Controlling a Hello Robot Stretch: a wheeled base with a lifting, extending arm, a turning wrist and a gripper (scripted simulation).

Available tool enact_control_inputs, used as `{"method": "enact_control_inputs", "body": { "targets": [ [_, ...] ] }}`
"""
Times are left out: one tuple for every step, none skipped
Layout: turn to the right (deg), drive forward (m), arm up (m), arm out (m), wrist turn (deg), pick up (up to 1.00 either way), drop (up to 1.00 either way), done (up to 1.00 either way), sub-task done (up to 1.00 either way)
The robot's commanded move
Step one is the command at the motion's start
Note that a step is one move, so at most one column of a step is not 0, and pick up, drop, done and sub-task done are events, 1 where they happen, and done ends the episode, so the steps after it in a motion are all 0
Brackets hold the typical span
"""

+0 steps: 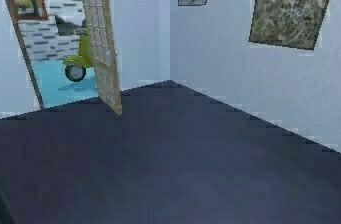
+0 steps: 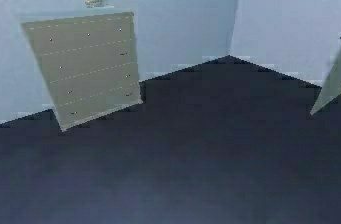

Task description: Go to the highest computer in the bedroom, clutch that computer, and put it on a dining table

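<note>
Search phase, nothing to grab yet. Hand state: cannot tell. Computer location: cannot tell from here either.

Forward view: dark blue floor [image 1: 178,150], pale blue walls, and an open door [image 1: 103,55] at upper left. Through the doorway there's a yellow-green scooter [image 1: 76,60] on a teal floor. A painting [image 1: 288,22] hangs on the wall at upper right.

Arm side view: a beige dresser [image 2: 86,68] stands against the far wall. A small pale thing [image 2: 96,4] sits on its top, cut off by the frame edge, so I can't tell what it is. "Highest" suggests checking tall furniture tops, so my guess is the dresser top comes first.

Handling, assuming a laptop-type computer:
- Stiff, flat, moderately heavy for a two-finger hand.
- Smooth casing, so likely slippery.
- Screen and hinge are fragile.
- Take it at the middle of a long edge, across the base and lid together, never by the screen alone.
- An off-centre grip would let it swing and slip.
- Carry it level and set it down gently on the dining surface.
</note>
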Motion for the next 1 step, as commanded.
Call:
{"method": "enact_control_inputs", "body": {
  "targets": [
    [45.0, 0.00, 0.00, 0.00, 0.0, 0.00, 0.00, 0.00, 0.00]
  ]
}}
